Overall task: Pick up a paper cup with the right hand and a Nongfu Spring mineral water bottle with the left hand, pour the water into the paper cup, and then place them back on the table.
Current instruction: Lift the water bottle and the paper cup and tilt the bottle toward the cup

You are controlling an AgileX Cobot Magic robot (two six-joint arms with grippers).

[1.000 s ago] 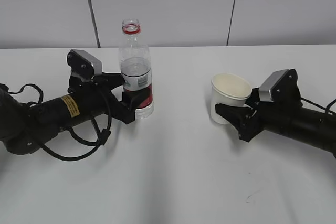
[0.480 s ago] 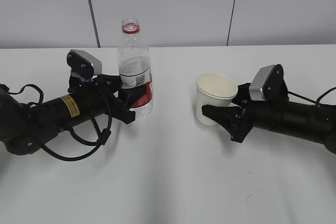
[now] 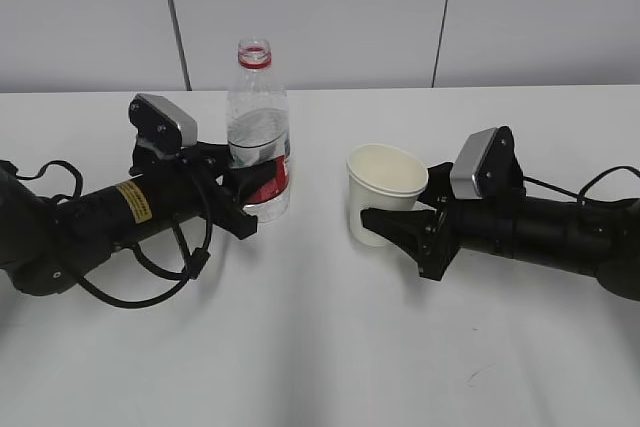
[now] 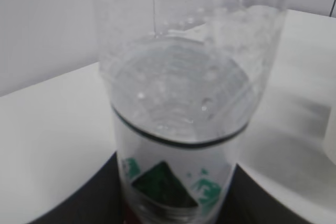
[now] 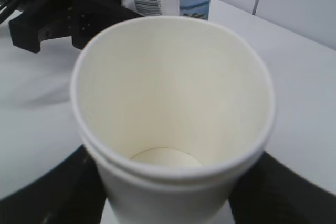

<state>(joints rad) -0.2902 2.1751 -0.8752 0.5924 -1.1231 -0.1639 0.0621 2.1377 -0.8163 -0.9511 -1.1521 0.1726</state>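
Two black robot arms hold a bottle and a cup above a white table [image 3: 320, 347]

The left hand [image 3: 243, 199] clamps the clear, uncapped bottle [image 3: 258, 132], leaving its base visible; the right hand [image 3: 395, 232] grips the smooth, empty paper cup [image 3: 382, 192], its lower wall hidden

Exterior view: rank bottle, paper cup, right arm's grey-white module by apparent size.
1. Nongfu Spring mineral water bottle, tallest by far.
2. Paper cup, roughly half the bottle's height.
3. Grey-white module, smaller than the cup, though it sits slightly nearer the camera, so the margin is unsure.
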